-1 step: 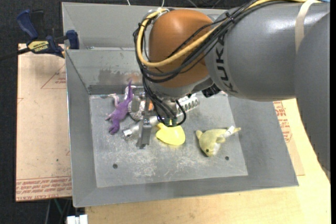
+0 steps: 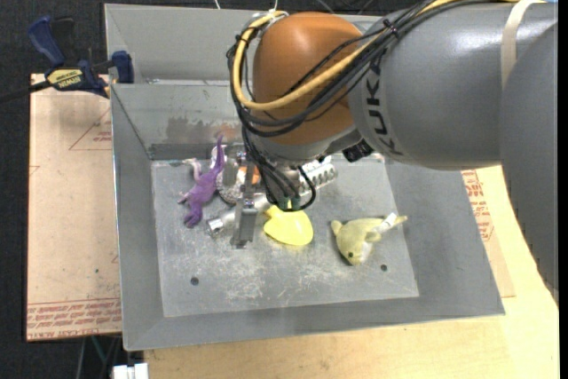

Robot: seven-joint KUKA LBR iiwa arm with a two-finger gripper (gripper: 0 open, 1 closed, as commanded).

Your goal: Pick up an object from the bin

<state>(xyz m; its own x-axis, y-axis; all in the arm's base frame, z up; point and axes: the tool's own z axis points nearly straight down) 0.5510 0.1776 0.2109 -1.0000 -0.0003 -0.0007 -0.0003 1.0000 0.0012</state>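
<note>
Reaching in from 3 o'clock, the grey arm with its orange cover hangs over the back half of the grey metal bin. The jaws are down at the bin floor, a little toward 9 o'clock from its middle. They stand released and parted, the fingertips spread with nothing between them.

Just beside the jaws at 10 o'clock lies a purple lizard-shaped toy, stretched lengthwise from 12 to 6 o'clock, with its tail end toward the back wall. Whether the nearer fingertip touches it cannot be told. Close at 3 o'clock of the jaws lies a flat bright yellow piece, rounded in outline and partly tucked under the wrist cables. Farther out at 3 o'clock, apart from the yellow piece, rests a pale yellow-green fish-like toy on the bare floor.
</note>
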